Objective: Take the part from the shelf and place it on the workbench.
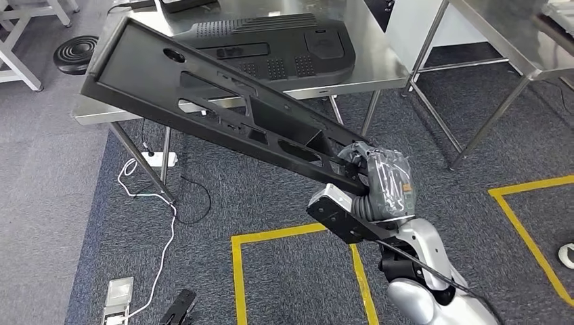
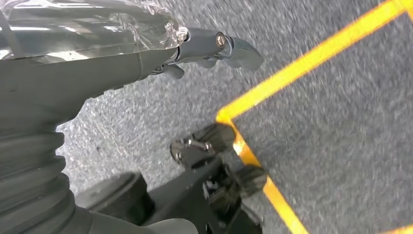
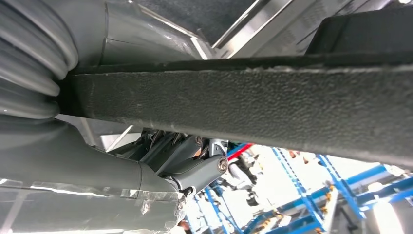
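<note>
The right robot hand is clamped on the long black part in front of the workbench; the left robot hand holds nothing, fingers apart

Black panel parts: you have two. One long part is held up at a tilt over the floor; a second part lies flat on the workbench.
Steel workbenches: you can count two, the near workbench and another bench to its right.
Robot hands: two. The right hand grips the long part's end; the left hand hangs over the carpet holding nothing.
Yellow floor outlines: two, one outline below the part, another outline at right.
White cables: one cable.
Power strips: one strip under the bench.
</note>
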`<move>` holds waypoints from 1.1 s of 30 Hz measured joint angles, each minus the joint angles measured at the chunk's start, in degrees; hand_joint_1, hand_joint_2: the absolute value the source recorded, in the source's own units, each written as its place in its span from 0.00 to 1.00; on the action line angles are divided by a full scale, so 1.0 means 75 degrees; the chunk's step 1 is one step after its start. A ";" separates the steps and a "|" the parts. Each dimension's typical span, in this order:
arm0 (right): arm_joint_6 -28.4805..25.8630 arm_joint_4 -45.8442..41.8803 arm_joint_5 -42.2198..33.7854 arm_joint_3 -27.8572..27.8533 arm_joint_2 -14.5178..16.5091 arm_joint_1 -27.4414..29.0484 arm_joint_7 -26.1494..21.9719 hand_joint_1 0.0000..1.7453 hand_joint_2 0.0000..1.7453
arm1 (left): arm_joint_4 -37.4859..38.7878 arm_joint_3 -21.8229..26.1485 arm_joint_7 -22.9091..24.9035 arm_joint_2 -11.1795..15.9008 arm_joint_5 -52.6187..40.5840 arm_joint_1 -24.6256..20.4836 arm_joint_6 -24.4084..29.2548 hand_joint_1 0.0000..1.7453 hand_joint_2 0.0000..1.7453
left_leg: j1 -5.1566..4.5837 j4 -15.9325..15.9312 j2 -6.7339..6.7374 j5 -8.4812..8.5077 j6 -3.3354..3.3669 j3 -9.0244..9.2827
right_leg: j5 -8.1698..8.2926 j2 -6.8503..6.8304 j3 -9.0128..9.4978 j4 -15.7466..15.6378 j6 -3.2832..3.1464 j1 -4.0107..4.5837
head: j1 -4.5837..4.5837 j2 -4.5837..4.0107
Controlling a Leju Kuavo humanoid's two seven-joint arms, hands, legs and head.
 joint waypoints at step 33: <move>-0.0099 0.0026 -0.0192 0.0029 0.0044 -0.0061 -0.0136 1.00 1.00 | -0.0011 0.0016 0.0013 0.0013 -0.0071 -0.0024 0.0012 0.00 1.00 | 0.0043 0.0224 0.0019 -0.0193 -0.0151 -0.0019 | -0.0011 0.0011 0.0127 -0.0129 -0.0083 -0.0053 | -0.0103 -0.0001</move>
